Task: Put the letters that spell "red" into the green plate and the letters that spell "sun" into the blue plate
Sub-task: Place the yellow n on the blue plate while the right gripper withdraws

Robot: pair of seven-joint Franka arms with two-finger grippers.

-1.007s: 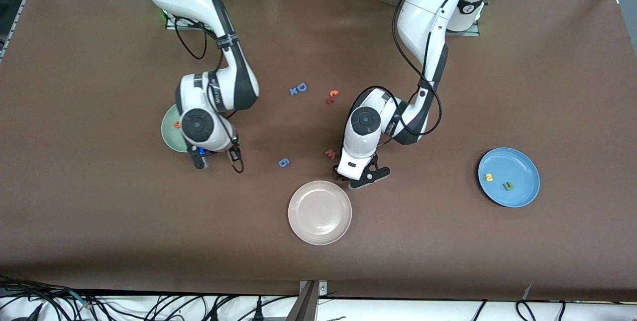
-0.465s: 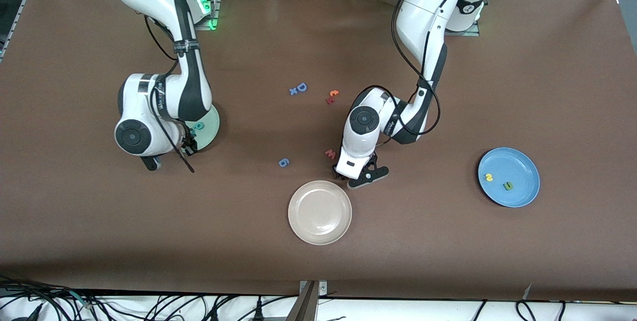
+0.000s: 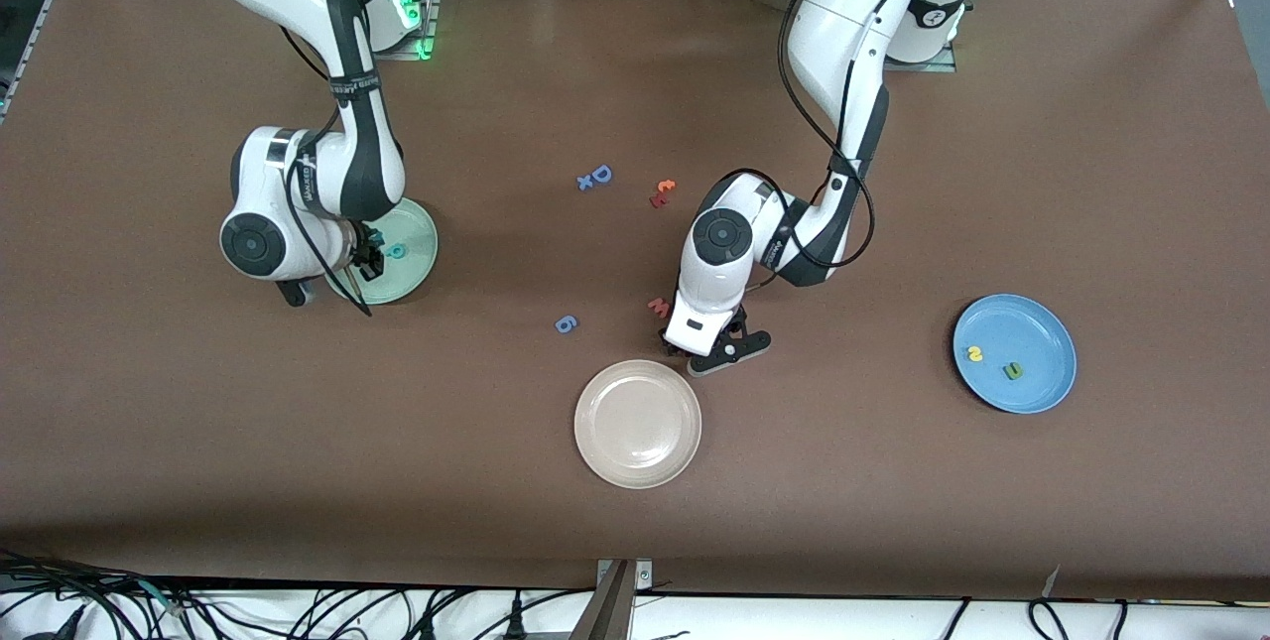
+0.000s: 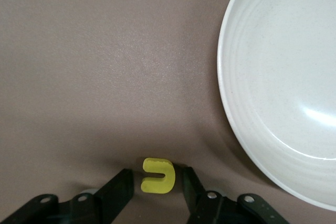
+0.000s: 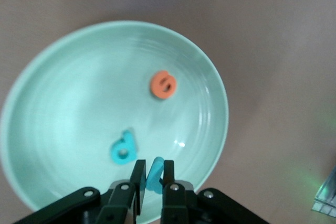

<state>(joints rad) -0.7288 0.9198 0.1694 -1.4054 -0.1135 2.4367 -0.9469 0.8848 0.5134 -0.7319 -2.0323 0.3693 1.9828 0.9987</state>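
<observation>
The table (image 3: 893, 481) is matt brown, faintly grainy. The green plate (image 5: 63, 87) and cream plate (image 4: 283, 77) are smooth and glossy with highlights, perhaps plastic. The yellow "u" (image 4: 157, 176), low in the frame, looks soft matt foam.

The flat bench (image 3: 893, 481) is plain matte brown. A round mint-green plate (image 5: 63, 77) carries a small orange foam "e" (image 5: 164, 84) and a teal foam "d" (image 5: 123, 149). The round sky-blue plate (image 3: 1042, 322) bears a yellow "s" (image 3: 975, 354) and dark green "n" (image 3: 1012, 371). A yellow foam "u" (image 4: 158, 176) lies beside the speckled cream-white plate (image 4: 273, 77).
</observation>
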